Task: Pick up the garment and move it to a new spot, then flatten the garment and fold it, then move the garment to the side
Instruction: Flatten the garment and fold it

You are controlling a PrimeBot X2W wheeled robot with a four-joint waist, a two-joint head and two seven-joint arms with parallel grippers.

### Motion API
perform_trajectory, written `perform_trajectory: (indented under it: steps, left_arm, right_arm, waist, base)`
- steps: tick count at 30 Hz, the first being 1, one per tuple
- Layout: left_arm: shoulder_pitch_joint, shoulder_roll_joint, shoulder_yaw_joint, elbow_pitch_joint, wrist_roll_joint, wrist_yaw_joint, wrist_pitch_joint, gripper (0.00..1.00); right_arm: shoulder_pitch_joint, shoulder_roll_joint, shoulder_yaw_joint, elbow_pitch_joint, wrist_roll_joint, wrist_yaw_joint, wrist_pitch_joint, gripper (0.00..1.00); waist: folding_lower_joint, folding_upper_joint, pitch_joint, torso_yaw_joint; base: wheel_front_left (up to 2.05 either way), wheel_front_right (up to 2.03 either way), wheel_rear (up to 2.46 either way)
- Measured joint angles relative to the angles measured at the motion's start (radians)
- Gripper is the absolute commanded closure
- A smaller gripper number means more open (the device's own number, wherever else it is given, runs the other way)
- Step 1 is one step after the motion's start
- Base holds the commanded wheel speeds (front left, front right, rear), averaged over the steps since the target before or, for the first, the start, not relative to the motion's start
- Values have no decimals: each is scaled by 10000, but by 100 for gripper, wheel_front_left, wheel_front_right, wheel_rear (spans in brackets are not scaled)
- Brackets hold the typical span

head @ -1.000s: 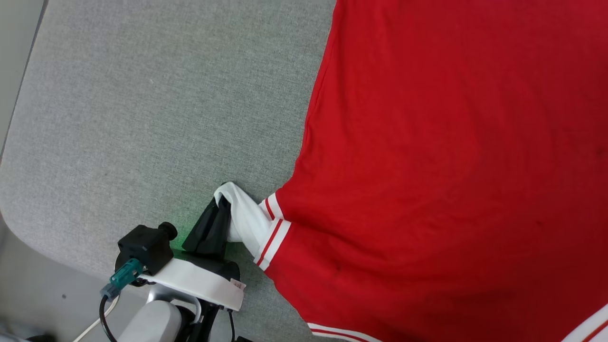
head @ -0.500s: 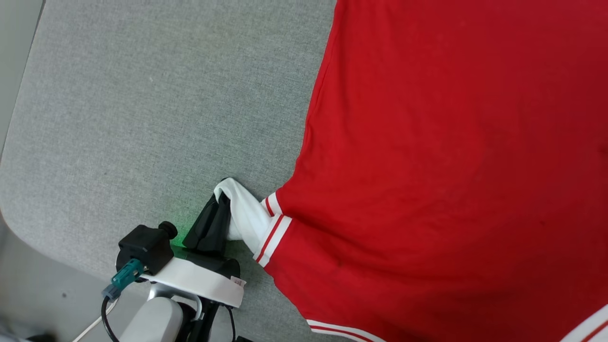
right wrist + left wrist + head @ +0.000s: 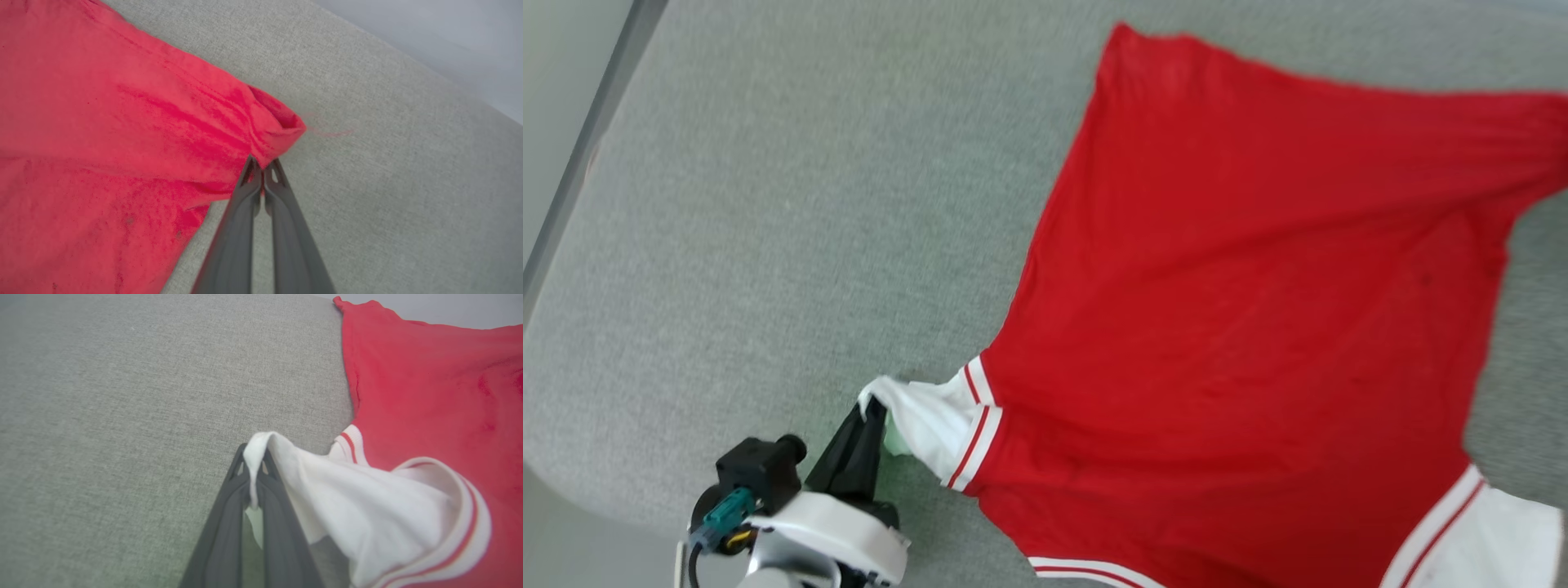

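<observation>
The garment [image 3: 1241,327], a red shirt with white sleeves and red-white striped trim, lies spread back side up on the grey table [image 3: 809,204]. At the lower left of the head view my left gripper [image 3: 870,408] is shut on the tip of one white sleeve [image 3: 927,425]. In the left wrist view that sleeve [image 3: 367,506] is bunched and pinched between the fingertips of the left gripper [image 3: 253,465]. My right gripper [image 3: 263,165] is shut on a red hem corner [image 3: 278,118] of the garment [image 3: 122,122]. The chest print is hidden.
The other white sleeve [image 3: 1503,539] lies at the lower right near the table's front. The table's left edge [image 3: 572,188] runs diagonally, with pale floor beyond. In the right wrist view the table edge [image 3: 408,53] passes close beyond the held corner.
The head camera has moved, so the garment's far hem and its other sleeve have come into view. My left gripper still pinches the white sleeve, which now lies more stretched out.
</observation>
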Motion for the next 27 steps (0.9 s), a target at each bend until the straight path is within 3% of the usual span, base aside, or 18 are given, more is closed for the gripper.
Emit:
perform_trajectory:
  steps: [9, 18, 27]
  left_arm:
    - [900, 397, 161, -249, -115, 332, 416, 100]
    - [1962, 688, 539, -514, -401, 763, 510, 100]
    - [2309, 825, 556, -671, -476, 846, 621, 100]
  right_arm:
    - [3004, -1103, 86, -1526, 1358, 0, -1080, 100]
    - [6411, -1569, -447, -2499, 1964, 0, -1356, 100]
    - [10006, -1193, -949, -2842, 2297, 0, -1313, 100]
  waist:
    - [-1, 0, -1471, -789]
    - [-1, 0, -2540, -1811]
    - [-2, 0, -3186, -2401]
  base:
    - [0, 0, 0]
    - [0, 0, 0]
    - [0, 0, 0]
